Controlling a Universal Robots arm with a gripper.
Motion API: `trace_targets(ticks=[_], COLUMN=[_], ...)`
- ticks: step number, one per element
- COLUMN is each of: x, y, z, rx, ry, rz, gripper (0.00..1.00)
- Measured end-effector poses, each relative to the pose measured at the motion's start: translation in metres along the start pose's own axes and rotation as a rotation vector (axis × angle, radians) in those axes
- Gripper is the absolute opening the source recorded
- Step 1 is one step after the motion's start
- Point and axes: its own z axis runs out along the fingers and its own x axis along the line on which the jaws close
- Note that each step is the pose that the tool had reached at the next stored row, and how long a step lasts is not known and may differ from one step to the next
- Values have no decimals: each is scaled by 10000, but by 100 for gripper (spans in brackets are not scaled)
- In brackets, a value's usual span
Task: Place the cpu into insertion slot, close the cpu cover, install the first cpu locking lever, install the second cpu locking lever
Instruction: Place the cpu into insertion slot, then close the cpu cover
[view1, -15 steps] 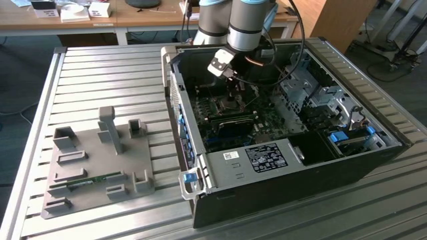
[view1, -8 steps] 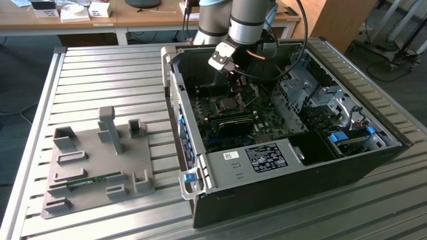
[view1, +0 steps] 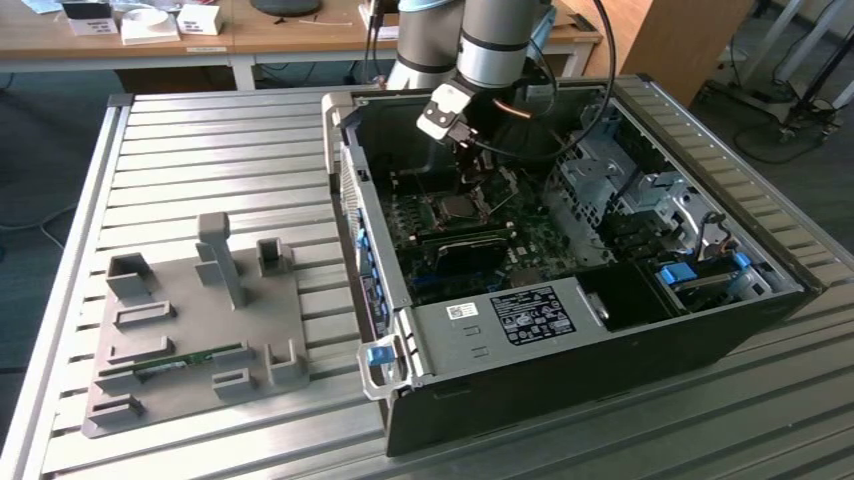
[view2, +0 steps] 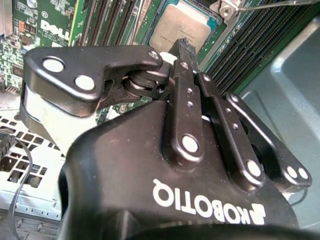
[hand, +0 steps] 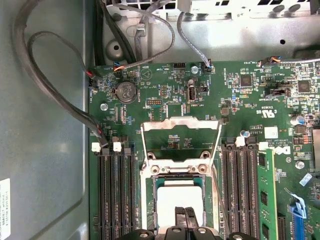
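The cpu (hand: 176, 196) lies flat in the insertion slot (hand: 150, 200) on the green motherboard, its silver top facing up; it also shows in the second wrist view (view2: 181, 24) and the exterior view (view1: 454, 208). The cpu cover (hand: 181, 122) stands open, folded back away from the slot, with green board visible through its window. My gripper (hand: 186, 216) hovers right over the cpu's near edge with its two black fingers pressed together, nothing between them. In the second wrist view the gripper (view2: 183, 46) tapers to a point just short of the chip. A thin metal lever rod (view2: 270, 4) runs beside the socket.
Black memory slots (hand: 114, 195) flank the socket on both sides, one bank holding a green module (hand: 265, 190). Cables (hand: 55, 95) loop along the case wall. Outside the open black case (view1: 574, 390), a grey fixture plate (view1: 200, 330) rests on the slatted table.
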Motion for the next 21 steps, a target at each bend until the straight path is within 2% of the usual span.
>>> trace_targets(ticks=[21], x=[-1], y=[0], z=[-31], rx=[0], ry=[4], rz=[-98], gripper=[10])
